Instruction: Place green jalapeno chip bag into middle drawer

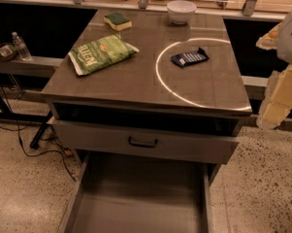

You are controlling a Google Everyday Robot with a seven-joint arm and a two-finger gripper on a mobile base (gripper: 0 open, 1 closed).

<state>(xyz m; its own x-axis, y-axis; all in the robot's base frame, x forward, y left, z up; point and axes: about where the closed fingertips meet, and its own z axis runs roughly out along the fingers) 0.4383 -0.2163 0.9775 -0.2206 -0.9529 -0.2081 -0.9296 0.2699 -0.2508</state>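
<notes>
The green jalapeno chip bag [101,54] lies flat on the left part of the grey cabinet top [136,81], white lettering up. The middle drawer [140,200] is pulled open at the bottom of the view; its plain grey floor has nothing on it. My gripper [272,81] shows as pale blurred shapes at the right edge, beside the cabinet's right side, well away from the bag and holding nothing that I can see.
A green-and-yellow sponge [117,20] and a white bowl [181,10] sit at the back of the top. A small dark blue packet [189,57] lies at right. A closed drawer front with a dark handle [143,142] is above the open drawer. A water bottle [21,46] stands on a ledge at left.
</notes>
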